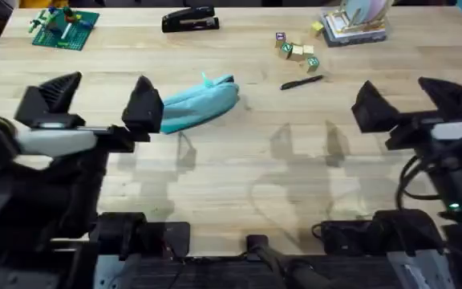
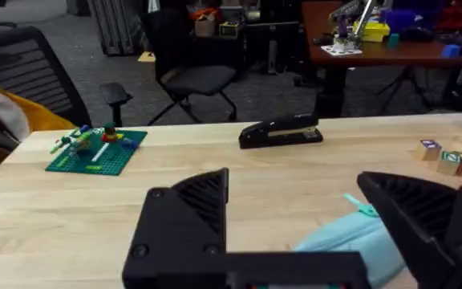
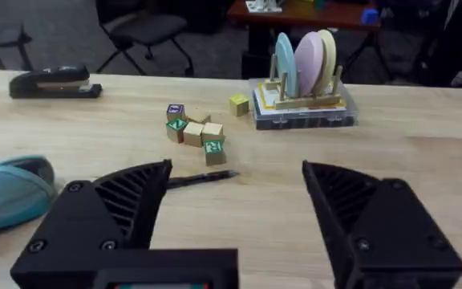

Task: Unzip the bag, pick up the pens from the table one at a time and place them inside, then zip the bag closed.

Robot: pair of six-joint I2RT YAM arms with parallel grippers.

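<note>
The teal bag (image 1: 203,104) lies on the table (image 1: 239,177) left of centre, its small pull tab pointing toward the far edge; I cannot tell whether the zip is open. My left gripper (image 1: 103,100) stands open just left of it, with its right finger close beside the bag's left end. In the left wrist view the bag (image 2: 347,241) sits by the right finger of the open gripper (image 2: 303,221). A thin black pen (image 1: 301,82) lies to the right of the bag. My right gripper (image 1: 411,100) hangs open, to the right of the pen and nearer me. In the right wrist view the pen (image 3: 203,179) lies beyond the gripper (image 3: 239,221), and the bag (image 3: 6,193) lies off to one side.
A black stapler (image 1: 189,20) sits at the far edge. A green brick plate (image 1: 64,28) is at the far left. Several wooden blocks (image 1: 297,50) lie just beyond the pen. A rack of coloured plates on a clear box (image 1: 355,22) stands at the far right.
</note>
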